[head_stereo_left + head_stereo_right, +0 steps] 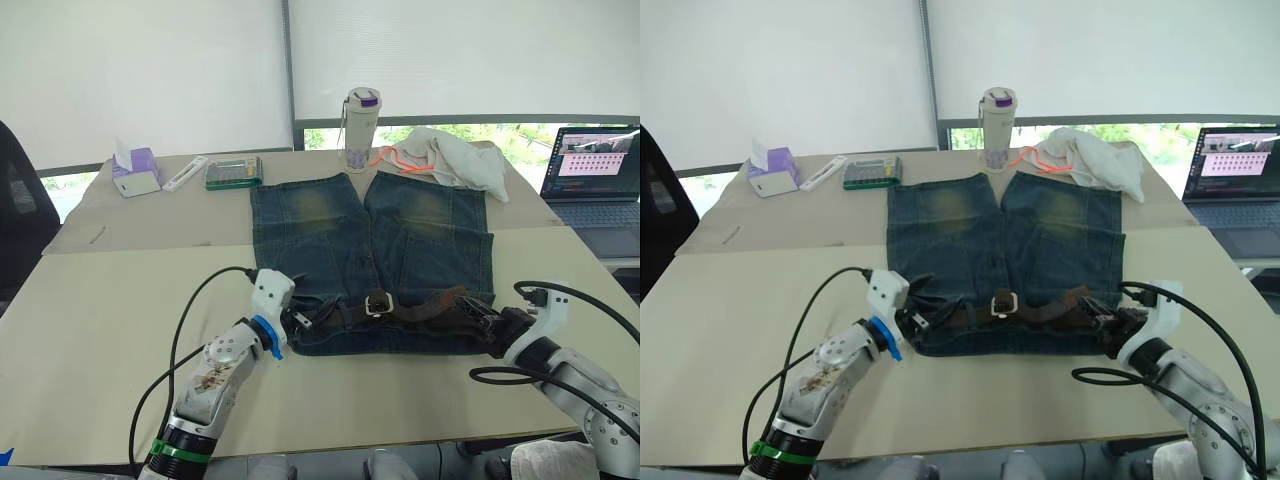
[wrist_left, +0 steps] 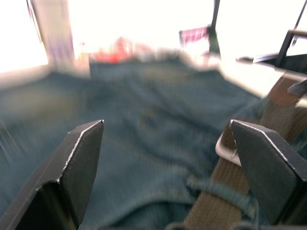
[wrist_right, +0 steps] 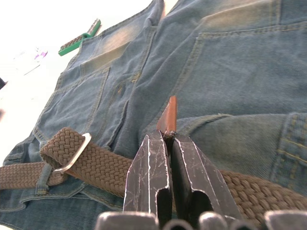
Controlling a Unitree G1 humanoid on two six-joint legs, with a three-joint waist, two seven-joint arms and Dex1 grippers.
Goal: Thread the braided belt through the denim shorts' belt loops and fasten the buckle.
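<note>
The dark brown braided belt (image 1: 420,307) with its silver rectangular buckle (image 1: 377,303) lies along the near waistband of the dark blue denim shorts (image 1: 370,250) on the beige tabletop (image 1: 90,340). The right hand (image 3: 169,139) pinches the belt's tip; the left hand (image 2: 168,158) is spread at the waistband's left end.

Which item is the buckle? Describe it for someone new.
Find the denim shorts spread mid-table. Along their near waistband runs the braided belt. The buckle sits near the middle of it: a small silver frame, the only shiny metal on the brown strap.
</note>
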